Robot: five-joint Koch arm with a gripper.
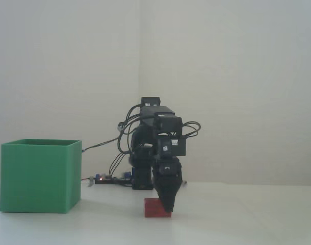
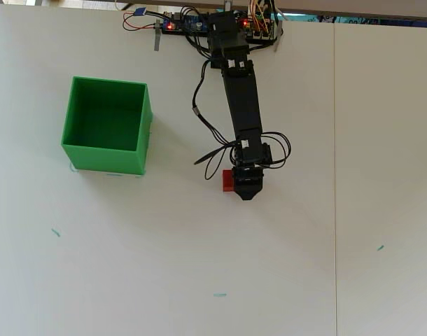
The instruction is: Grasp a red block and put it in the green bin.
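The small matte red rectangular block (image 1: 155, 208) lies flat on the white table (image 2: 164, 266), to the right of the large matte green thin-walled cube-shaped bin (image 2: 105, 124) in the overhead view and well apart from it. In that view only its left portion (image 2: 228, 180) shows; the rest is covered by the black gripper (image 2: 246, 193).

Gripper state: in the fixed view the black gripper (image 1: 169, 208) points straight down, its tip level with the right end of the block. The jaws appear as one tapered shape in both views, so whether they are spread or pressing on the block cannot be told.

Handling judgement: the block looks rigid, light and not fragile. The matte faces should give fair friction. It is wider than tall, so its narrower span is the probable place to take hold, low and near the middle. A hold near one end could let it pivot.

The bin stands open-topped, with its interior apparently empty.
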